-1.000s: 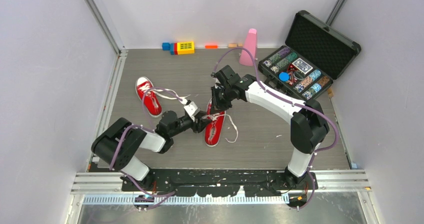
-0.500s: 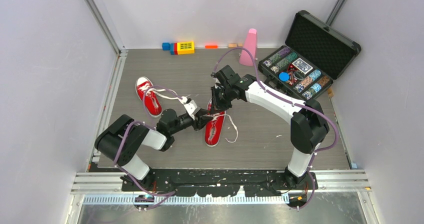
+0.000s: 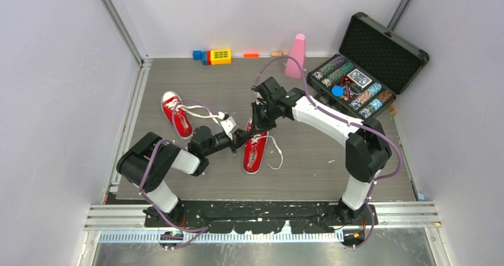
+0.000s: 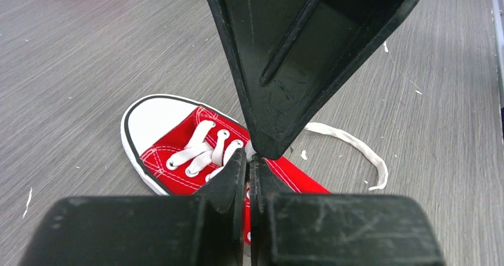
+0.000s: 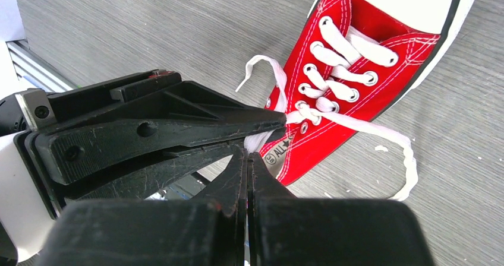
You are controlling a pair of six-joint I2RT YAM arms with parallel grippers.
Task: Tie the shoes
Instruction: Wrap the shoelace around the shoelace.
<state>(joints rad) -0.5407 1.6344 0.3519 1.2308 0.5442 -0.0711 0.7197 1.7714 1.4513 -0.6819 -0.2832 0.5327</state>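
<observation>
We look down on a grey wood-grain worktop [image 3: 321, 159] with pale walls around it. Near the middle of the frame lies a small red canvas sneaker [image 3: 254, 152] with white rubber sole and white laces. Two black-and-white robot arms meet above its upper end.

The left hand [image 3: 241, 137] reaches in from the lower left. The right hand [image 3: 260, 125] comes down from the upper right. Their tips are touching or nearly touching over the lacing.

In the left wrist view, the left hand's fingers [image 4: 235, 171] are closed to a thin slit. The tip of the right hand presses in from the top of the frame. A scrap of white shoelace [image 4: 250, 151] shows where the tips meet. The white toe cap [image 4: 156, 119] sits at centre left.

In the right wrist view, the right hand's fingers [image 5: 238, 171] are also pressed together. A lace strand runs from a lower eyelet to the meeting point. We cannot tell which hand actually grips it. A loose lace end [image 5: 406, 162] curls on the worktop at the right.

A second red canvas sneaker [image 3: 177, 116] lies well apart at the upper left, its lace trailing rightward.

An open black case of poker chips [image 3: 380, 49] sits at the upper right. A pink cone-shaped object [image 3: 295, 55] and coloured toy blocks [image 3: 215, 56] stand along the back wall.
</observation>
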